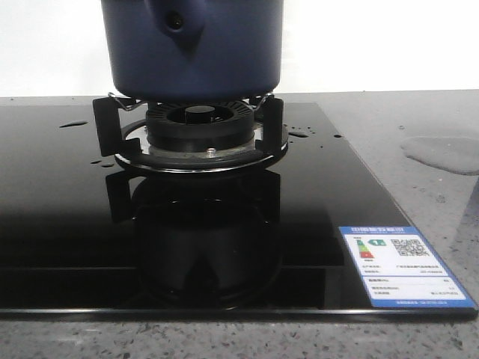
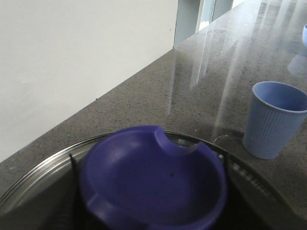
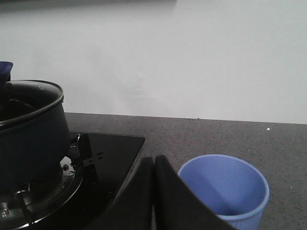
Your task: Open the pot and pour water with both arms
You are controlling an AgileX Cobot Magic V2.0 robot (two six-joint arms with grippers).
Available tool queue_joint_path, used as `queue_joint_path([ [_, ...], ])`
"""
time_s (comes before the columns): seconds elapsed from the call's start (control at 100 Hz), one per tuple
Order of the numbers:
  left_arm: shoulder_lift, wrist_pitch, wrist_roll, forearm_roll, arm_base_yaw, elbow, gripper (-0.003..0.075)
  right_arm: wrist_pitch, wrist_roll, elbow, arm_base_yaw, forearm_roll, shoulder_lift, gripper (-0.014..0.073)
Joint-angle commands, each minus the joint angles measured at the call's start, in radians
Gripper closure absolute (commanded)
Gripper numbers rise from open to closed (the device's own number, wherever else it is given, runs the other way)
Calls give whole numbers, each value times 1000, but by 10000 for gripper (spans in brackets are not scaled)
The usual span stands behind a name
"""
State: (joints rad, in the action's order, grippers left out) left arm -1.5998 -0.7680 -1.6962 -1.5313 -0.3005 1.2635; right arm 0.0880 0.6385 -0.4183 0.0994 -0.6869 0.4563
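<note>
The dark navy pot (image 1: 224, 52) stands on the gas burner (image 1: 198, 123), its handle socket (image 1: 176, 22) facing me. In the left wrist view a blurred blue lid knob (image 2: 153, 182) fills the foreground, on a glass lid with a metal rim (image 2: 29, 184). Blurred left fingers show on both sides of it. In the right wrist view the pot (image 3: 29, 139) is at the left with its lid on, and the knob's edge (image 3: 5, 71) shows above it. My right gripper (image 3: 153, 160) is shut and empty, over the counter between the stove and a pale-blue ribbed cup (image 3: 225, 191).
The black glass stove top (image 1: 75, 224) carries a label (image 1: 404, 265) at its front right. A water puddle (image 1: 445, 153) lies on the grey counter to the right. The cup (image 2: 273, 120) stands beside the pot. A white wall runs behind.
</note>
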Motion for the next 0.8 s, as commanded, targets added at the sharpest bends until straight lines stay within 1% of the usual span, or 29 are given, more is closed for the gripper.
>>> queue_joint_path([
  [0.0,39,-4,-2,-80,-7,36,374,-52,1,-37,-7,3,-1,664],
  [0.07,39,-3,-2,-80,-7,36,368,-52,1,-37,-7,3,-1,664],
  [0.13,39,-7,-2,-80,-7,36,334,-52,1,-37,-7,3,-1,664],
  [0.24,39,-1,-2,-80,-7,36,169,-52,1,-37,-7,3,-1,664],
  [0.31,39,19,-2,-80,-7,36,95,-52,1,-37,-7,3,-1,664],
  [0.36,39,23,-2,-84,-7,36,74,-52,1,-37,-7,3,-1,664],
  [0.48,54,17,-2,-127,-7,38,76,-52,1,-37,-7,3,-1,664],
  [0.58,115,24,5,-135,-5,38,93,-52,1,-37,-7,3,-1,664],
  [0.61,138,33,15,-133,-2,38,114,-52,1,-37,-7,3,-1,664],
  [0.64,163,39,32,-130,2,38,151,-52,3,-37,-7,3,-1,664],
  [0.65,177,39,40,-128,2,38,151,-52,3,-37,-7,3,-1,664],
  [0.66,184,42,45,-127,4,38,179,-52,3,-37,-7,3,-1,664],
  [0.68,204,49,61,-121,8,38,201,-48,6,-37,-7,3,-1,664],
  [0.71,234,56,74,-115,16,36,264,-42,12,-37,-7,3,-1,664],
  [0.72,250,57,79,-112,18,34,264,-40,17,-37,-7,3,-1,664],
  [0.73,258,62,81,-111,23,31,304,-40,19,-37,-7,3,-1,664],
  [0.75,283,71,83,-109,30,27,333,-31,30,-37,-7,3,-1,664],
  [0.78,319,82,85,-105,40,13,405,-19,45,-37,-7,3,-1,664],
  [0.79,337,85,85,-105,42,9,405,-11,49,-37,-7,3,-1,664],
])
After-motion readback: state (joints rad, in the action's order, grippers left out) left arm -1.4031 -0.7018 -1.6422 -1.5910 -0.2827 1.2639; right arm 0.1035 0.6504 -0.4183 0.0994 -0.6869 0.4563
